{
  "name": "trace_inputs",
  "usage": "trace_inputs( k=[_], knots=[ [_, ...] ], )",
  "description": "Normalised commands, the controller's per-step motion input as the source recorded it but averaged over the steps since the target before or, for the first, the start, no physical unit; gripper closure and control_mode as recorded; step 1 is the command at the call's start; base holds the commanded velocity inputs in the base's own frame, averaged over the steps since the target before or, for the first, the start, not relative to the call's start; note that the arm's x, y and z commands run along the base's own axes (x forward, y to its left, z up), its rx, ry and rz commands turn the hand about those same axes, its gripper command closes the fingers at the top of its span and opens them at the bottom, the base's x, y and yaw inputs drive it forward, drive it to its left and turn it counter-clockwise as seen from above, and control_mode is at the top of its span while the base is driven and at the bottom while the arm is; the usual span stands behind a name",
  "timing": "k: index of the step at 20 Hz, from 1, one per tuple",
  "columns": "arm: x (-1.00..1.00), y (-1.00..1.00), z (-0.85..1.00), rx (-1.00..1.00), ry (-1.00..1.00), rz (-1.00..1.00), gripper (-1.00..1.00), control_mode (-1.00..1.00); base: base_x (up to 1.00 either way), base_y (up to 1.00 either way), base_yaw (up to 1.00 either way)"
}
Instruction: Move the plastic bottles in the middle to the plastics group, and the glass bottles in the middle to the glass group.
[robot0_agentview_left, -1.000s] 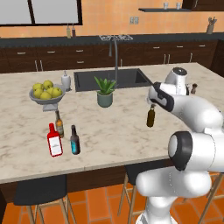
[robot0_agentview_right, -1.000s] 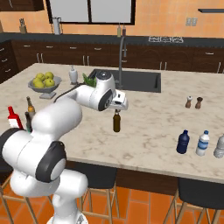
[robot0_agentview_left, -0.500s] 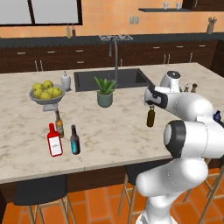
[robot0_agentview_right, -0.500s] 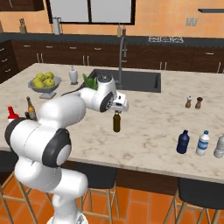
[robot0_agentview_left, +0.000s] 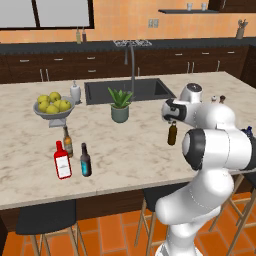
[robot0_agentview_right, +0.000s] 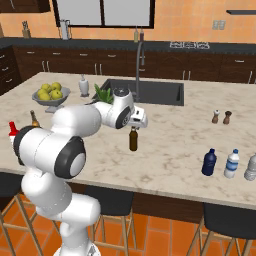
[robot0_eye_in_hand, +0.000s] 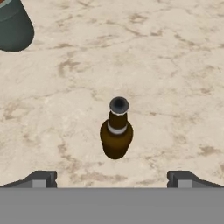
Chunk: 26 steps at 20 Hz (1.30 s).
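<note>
Amber bottle (robot0_eye_in_hand: 116, 139) stands upright on the marble counter (robot0_agentview_left: 130, 150), in the middle stretch between the two groups, well apart from the potted plant (robot0_agentview_left: 120, 106) and the sink (robot0_agentview_left: 127, 90). The pincer (robot0_eye_in_hand: 112, 177) hangs right above it with its jaws spread wide and nothing between them; in the hand view the two fingertips (robot0_eye_in_hand: 41, 178) rise on either side of the bottle, whose dark cap points up at the camera. Glass of this kind is stiff and smooth, so it will likely feel slippery and fairly heavy for its size, and it could tip or crack if knocked at the neck. My judgement is that the best hold is low on the neck or at the shoulder, where the body is narrow enough for the jaws and the weight hangs below the grip. The near-black bottle with the blue label (robot0_agentview_left: 85, 160) already stands just beside the red flat bottle (robot0_agentview_left: 62, 161) and the small brown one (robot0_agentview_left: 67, 141) at the left end, near the bowl of fruit (robot0_agentview_left: 53, 106). The dark-blue plastic bottle (robot0_agentview_right: 209, 162) stands at the other end next to a clear bottle (robot0_agentview_right: 231, 164), not far from the salt and pepper shakers (robot0_agentview_right: 221, 117). The amber one looks like the last thing left to shift.
</note>
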Motion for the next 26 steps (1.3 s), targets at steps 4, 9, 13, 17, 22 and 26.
trace_inputs(
  k=[4, 9, 13, 17, 22, 26],
  knots=[
    [0.17, -0.02, -0.06, 0.00, 0.00, 0.00, -1.00, -1.00, 0.00, 0.00, 0.00],
    [0.09, -0.06, -0.15, 0.00, 0.00, 0.00, -1.00, -1.00, 0.00, 0.00, 0.00],
    [0.10, -0.01, -0.16, 0.00, -0.01, 0.00, -1.00, -1.00, 0.00, 0.00, 0.00],
    [0.12, 0.00, -0.09, 0.00, -0.06, 0.00, -1.00, -1.00, 0.00, 0.00, 0.00],
    [0.10, 0.00, -0.10, 0.00, -0.08, 0.01, -1.00, -1.00, 0.00, 0.00, 0.00],
    [0.10, 0.00, -0.15, 0.00, -0.03, 0.00, -1.00, -1.00, 0.00, 0.00, 0.00]
  ],
)
